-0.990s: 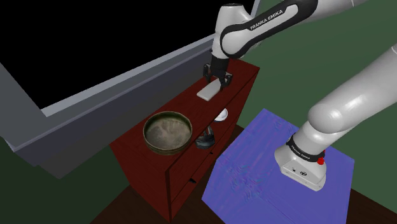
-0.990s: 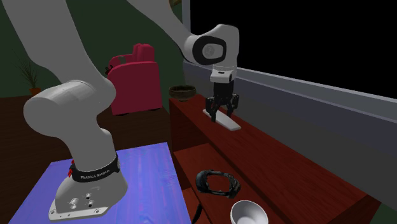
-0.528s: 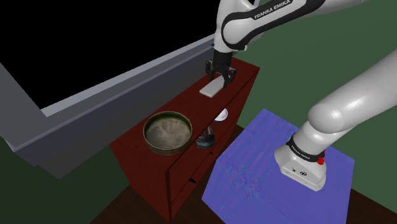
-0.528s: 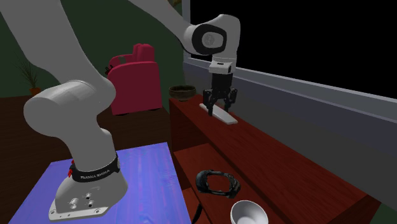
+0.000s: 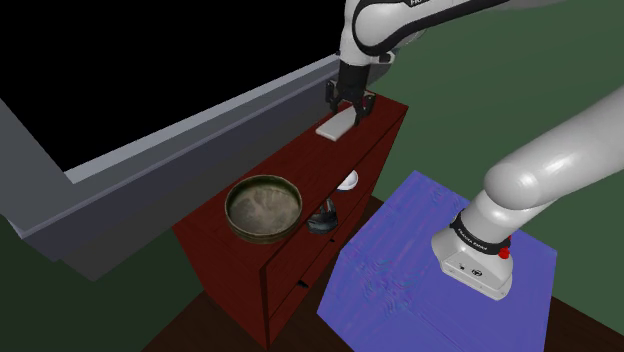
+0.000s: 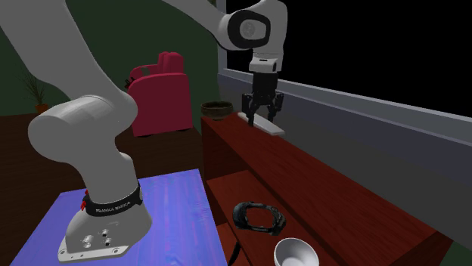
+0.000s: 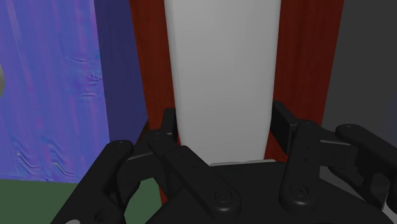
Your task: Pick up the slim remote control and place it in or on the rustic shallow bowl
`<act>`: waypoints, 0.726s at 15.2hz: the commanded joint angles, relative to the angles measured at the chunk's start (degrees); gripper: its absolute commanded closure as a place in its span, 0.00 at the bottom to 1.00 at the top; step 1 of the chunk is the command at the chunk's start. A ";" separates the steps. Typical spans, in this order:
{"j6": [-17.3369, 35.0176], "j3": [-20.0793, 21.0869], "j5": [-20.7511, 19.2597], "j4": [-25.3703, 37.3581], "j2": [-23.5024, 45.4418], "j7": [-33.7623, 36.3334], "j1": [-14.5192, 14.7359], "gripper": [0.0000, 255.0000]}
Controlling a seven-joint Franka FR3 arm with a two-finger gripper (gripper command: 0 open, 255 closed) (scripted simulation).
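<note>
The slim remote (image 5: 337,124) is a flat white slab, and my gripper (image 5: 350,103) is shut on one end of it. It hangs tilted a little above the far end of the dark red cabinet top (image 5: 290,170). In the second exterior view the remote (image 6: 265,123) slants down from the gripper (image 6: 261,113), clear of the wood. In the wrist view the remote (image 7: 222,70) runs straight out between the black fingers (image 7: 167,130), which clasp its sides. The rustic shallow bowl (image 5: 263,207), round and brownish, sits at the cabinet's other end; the second exterior view shows the bowl (image 6: 218,109) too.
A grey window ledge (image 5: 200,130) runs along the cabinet's far side with a black area behind it. On a lower shelf lie a black ring-shaped object (image 6: 257,217) and a small white bowl (image 6: 295,253). The blue stand (image 5: 430,260) is beside the cabinet. A red armchair (image 6: 160,91) stands farther off.
The gripper has risen with the remote in it, lifting it off the cabinet top. The bowl has stayed put.
</note>
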 commanded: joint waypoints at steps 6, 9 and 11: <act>-3.82 -0.75 0.38 4.44 -2.43 -0.50 -0.06 1.00; -5.90 -0.99 0.40 6.00 -2.97 -0.58 -0.12 1.00; -6.03 0.77 1.25 5.75 -3.61 1.99 1.14 1.00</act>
